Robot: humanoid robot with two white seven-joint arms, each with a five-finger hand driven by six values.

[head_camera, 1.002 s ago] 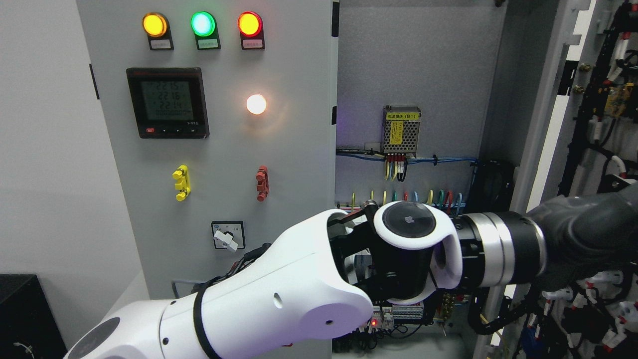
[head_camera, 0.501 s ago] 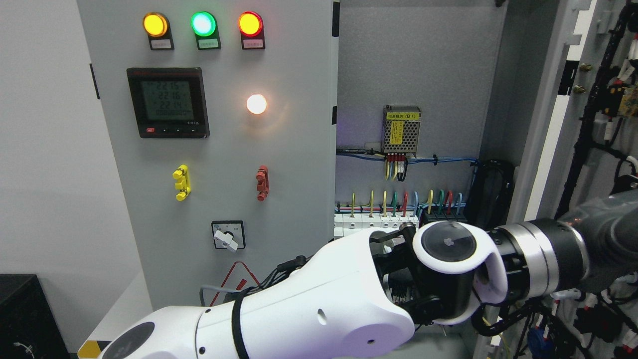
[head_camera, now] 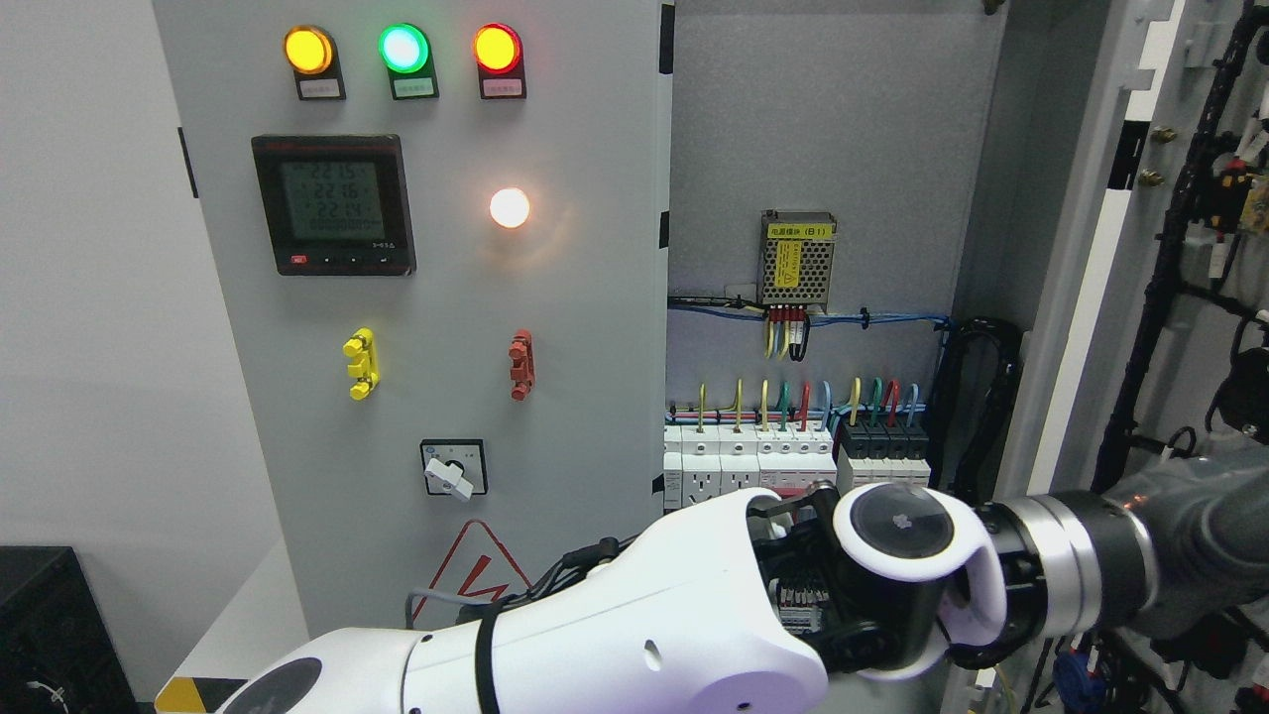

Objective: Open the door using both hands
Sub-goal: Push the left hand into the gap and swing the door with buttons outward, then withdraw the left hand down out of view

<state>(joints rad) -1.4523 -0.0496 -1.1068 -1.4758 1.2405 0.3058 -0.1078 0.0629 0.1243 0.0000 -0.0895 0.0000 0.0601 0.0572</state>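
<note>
Grey sheet-steel cabinet door [head_camera: 1081,258], hinged and swung open rightward, looked stiff, heavy and best pushed along its free edge; the left hand's [head_camera: 1190,565] grip couldn't be told.

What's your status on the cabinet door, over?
Left arm reaches across low to the right; its hand's grip can't be judged. Right arm out of view. Right door swung open, wiring exposed; left door shut. Nothing blocking.

Single head view, close, facing the open cabinet [head_camera: 833,149] straight on
</note>
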